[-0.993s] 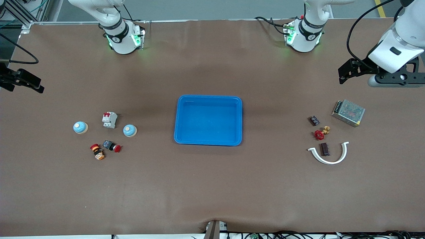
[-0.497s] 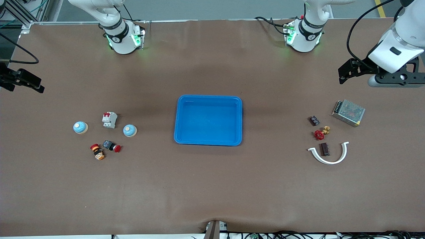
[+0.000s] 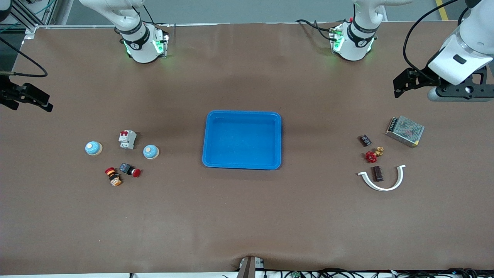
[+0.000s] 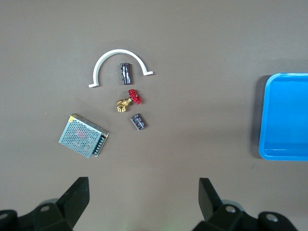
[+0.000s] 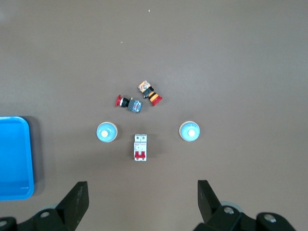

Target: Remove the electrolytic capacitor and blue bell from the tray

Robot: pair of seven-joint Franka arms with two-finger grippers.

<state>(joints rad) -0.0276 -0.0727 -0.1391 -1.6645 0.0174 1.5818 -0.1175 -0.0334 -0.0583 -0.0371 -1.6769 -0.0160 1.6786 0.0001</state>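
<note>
Although the tray (image 3: 242, 114) lies at the table's centre, nothing is in it. Over the last second only the right gripper (image 3: 29, 98) has drifted slightly, above the table edge at the right arm's end; no object has moved. Its jaws stand spread and hold nothing. The left gripper (image 3: 401, 83), likewise spread and empty, hangs over the table at the left arm's end, by the mesh-covered box (image 3: 405, 131). Two blue bells (image 3: 151, 151) (image 3: 93, 148) rest on the table toward the right arm's end, flanking a circuit breaker (image 3: 127, 139). A dark cylinder, probably the electrolytic capacitor (image 3: 378, 173), lies inside a white arc (image 3: 386, 188) toward the left arm's end. Judged from this layout, removal is already done and both arms wait.
</note>
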